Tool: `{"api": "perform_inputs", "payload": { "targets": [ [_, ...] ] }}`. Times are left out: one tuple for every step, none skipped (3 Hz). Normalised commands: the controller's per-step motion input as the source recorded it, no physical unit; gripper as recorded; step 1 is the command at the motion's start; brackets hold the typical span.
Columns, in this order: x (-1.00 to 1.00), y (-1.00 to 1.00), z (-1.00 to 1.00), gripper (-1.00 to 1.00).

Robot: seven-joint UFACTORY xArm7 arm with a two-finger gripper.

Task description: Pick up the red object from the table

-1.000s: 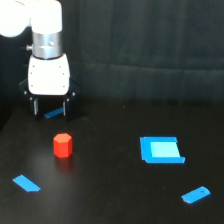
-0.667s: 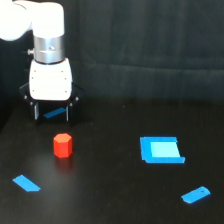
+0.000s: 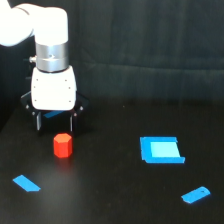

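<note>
The hand hangs spread and empty just above and behind the red block, which stands upright on the black surface (blue scraps lie well apart), so its fingers look placed to straddle the block.

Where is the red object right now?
In the exterior view's left half, the red object sits on the table, just below the gripper.

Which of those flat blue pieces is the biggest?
The square blue piece on the exterior view's right; the three other blue strips are much narrower slivers.
</note>
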Motion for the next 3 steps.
{"api": "perform_inputs", "payload": {
  "targets": [
    [0.16,-0.80,-0.13,1.00],
    [0.12,-0.80,-0.16,0.93],
    [0.06,-0.31,-0.30,0.75]
  ]
}}
